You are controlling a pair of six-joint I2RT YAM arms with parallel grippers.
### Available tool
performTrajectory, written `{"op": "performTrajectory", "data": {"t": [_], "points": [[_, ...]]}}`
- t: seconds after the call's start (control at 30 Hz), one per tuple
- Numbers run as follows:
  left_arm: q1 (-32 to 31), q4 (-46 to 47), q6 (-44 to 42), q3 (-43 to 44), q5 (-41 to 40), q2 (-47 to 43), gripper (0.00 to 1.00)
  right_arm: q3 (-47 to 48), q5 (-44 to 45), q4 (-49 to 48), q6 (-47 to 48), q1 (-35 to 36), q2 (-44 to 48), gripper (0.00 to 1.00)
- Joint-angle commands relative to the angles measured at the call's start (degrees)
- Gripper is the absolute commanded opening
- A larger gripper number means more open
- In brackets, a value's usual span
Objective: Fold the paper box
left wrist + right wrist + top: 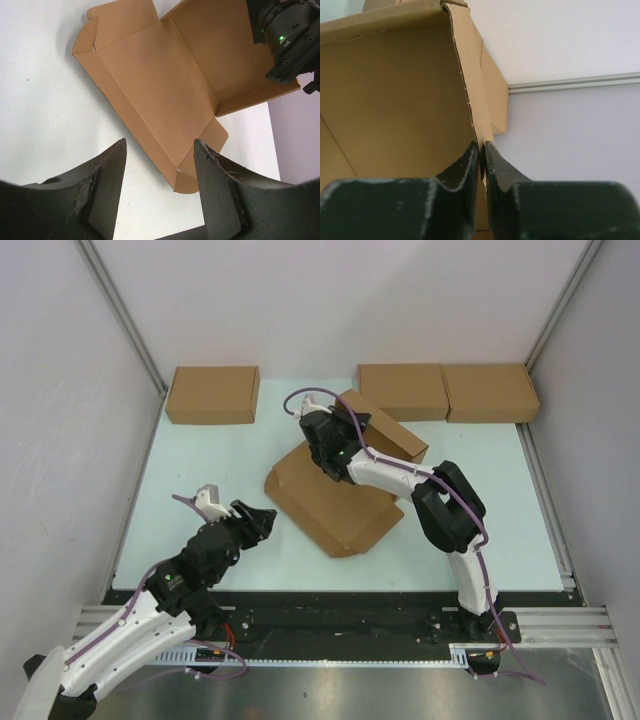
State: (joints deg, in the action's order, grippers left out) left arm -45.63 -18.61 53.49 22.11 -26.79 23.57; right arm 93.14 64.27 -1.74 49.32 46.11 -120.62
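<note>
The paper box (335, 505) lies half-formed at the centre of the top view, one panel (385, 430) tilted up toward the upper right. The right gripper (481, 150) pinches that panel's thin edge, fingers nearly together; the left gripper (160, 143) hangs at lower left, fingers apart, holding nothing. The cardboard looks light, stiff, easily creased: best held at flap edges near the scores.

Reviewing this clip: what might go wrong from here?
The right pincer nips only a thin panel edge of the paper box; it may slip or tear. The left pincer is open and off the box, so the base could slide. The raised panel stands near a far cardboard box and might knock it.
</note>
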Motion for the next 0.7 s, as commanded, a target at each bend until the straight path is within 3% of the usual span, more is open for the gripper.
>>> {"op": "performTrajectory", "data": {"t": [0.0, 0.07, 0.27, 0.37, 0.4, 0.43, 0.47, 0.53, 0.6, 0.67], "points": [[-0.17, 0.33, 0.03, -0.58, -0.2, -0.19, 0.61, 2.22, 1.47, 0.86, -1.68, -0.67, -0.58, 0.07], [-0.17, 0.42, -0.06, -0.49, -0.02, -0.11, 0.61, 2.22, 1.47, 0.86, -1.68, -0.75, -0.5, 0.0], [-0.16, 0.77, 0.03, -0.58, 0.15, 0.42, 0.61, 5.27, 2.17, 4.43, -4.13, -0.23, 0.99, 0.0], [-0.25, 1.21, 0.12, -0.23, 0.15, 0.68, 0.61, 12.04, -0.19, 21.11, -18.6, -1.54, 2.4, 0.0], [-0.25, 1.47, 0.03, -0.14, 0.15, 0.77, 0.61, 19.37, -1.85, 27.43, -25.08, -2.24, 2.58, 0.0], [-0.25, 1.73, 0.03, -0.05, 0.07, 0.95, 0.61, 23.01, -6.04, 33.84, -36.11, -3.03, 2.49, 0.0], [-0.25, 1.82, 0.03, 0.74, -0.02, 1.21, 0.61, 26.35, -8.61, 45.22, -42.14, -5.48, 2.32, 0.0], [-0.25, 2.0, -0.41, 1.7, -0.55, 1.3, 0.61, 33.23, -17.19, 57.04, -54.95, -8.21, 2.93, 0.0], [-0.25, 2.09, -1.11, 3.55, -0.9, 1.39, 0.62, 32.2, -23.02, 60.0, -60.81, -12.5, 5.2, 0.0], [-0.25, 2.35, -1.64, 5.39, -1.43, 1.39, 0.62, 23.52, -31.81, 58.44, -68.26, -15.24, 11.61, 0.0]]}}
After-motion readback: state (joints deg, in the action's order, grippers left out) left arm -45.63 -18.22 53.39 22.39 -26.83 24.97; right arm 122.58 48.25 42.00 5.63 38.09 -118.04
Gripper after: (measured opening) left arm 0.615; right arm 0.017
